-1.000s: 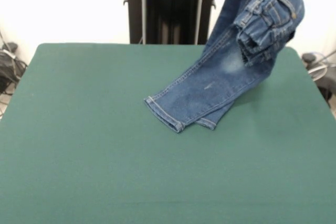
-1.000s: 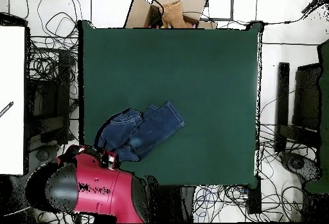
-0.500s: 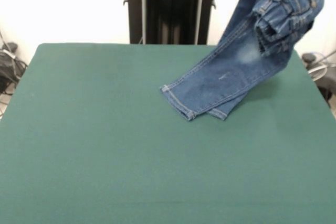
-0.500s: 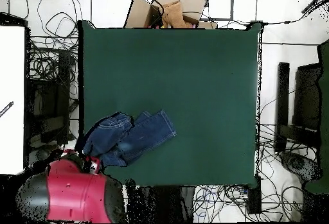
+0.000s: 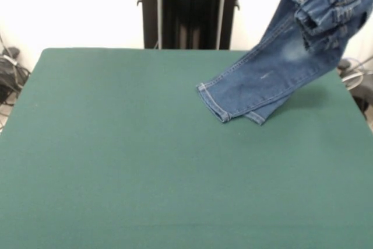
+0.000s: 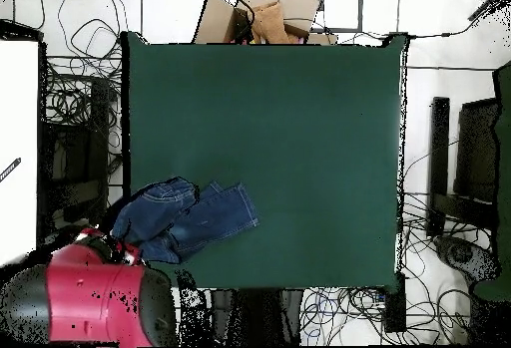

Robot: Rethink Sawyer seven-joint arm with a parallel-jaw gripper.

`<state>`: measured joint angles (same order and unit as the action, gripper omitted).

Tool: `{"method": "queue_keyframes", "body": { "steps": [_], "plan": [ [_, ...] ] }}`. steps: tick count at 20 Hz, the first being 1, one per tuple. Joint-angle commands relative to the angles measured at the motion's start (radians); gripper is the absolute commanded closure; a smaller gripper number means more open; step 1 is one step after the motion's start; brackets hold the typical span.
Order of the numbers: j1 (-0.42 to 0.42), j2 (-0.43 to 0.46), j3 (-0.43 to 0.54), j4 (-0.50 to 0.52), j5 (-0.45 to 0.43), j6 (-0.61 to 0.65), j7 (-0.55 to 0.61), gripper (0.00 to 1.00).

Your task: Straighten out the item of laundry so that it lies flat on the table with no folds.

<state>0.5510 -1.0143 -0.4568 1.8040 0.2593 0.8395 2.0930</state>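
- Hanging from somewhere above the frame in the front view, the jeans (image 5: 291, 56) run from about 1 o'clock down toward the middle of the picture.
- Their waist end is bunched and lifted at the top right corner, clear of the table (image 5: 116, 161).
- Both leg hems lie on the green cloth, side by side, the cuffs pointing toward 8 o'clock.
- A faded pale patch shows partway up the upper leg.
- My gripper does not show in this view, so from here I cannot tell whether it is apart or clamped.
- A black pedestal (image 5: 189, 7) stands behind the table's far edge at 12 o'clock.
- Looking straight down in the overhead view, the jeans (image 6: 185, 221) sit at about 8 o'clock on the table (image 6: 319, 145), by its lower left corner.
- The crumpled waist part reaches past the table's left edge; the legs lie on the cloth, pointing toward 3 o'clock.
- My red arm (image 6: 95, 294) fills the picture's lower left, touching the waist end of the jeans.
- The arm's bulk hides the gripper, so I cannot tell its state here either.
- Cables (image 6: 75, 115) lie tangled on the floor around the table.
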Motion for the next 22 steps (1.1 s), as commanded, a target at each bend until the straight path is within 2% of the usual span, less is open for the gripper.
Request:
{"method": "queue_keyframes", "body": {
  "steps": [1, 8, 22],
  "plan": [
    [-0.072, 0.004, 0.013, 0.014, 0.003, -0.007, 0.186, 1.00],
    [-0.236, -0.044, 0.102, 0.107, 0.010, -0.092, -0.038, 1.00],
    [-0.517, -0.110, 0.306, 0.218, -0.024, -0.218, -0.278, 1.00]
  ]
}}
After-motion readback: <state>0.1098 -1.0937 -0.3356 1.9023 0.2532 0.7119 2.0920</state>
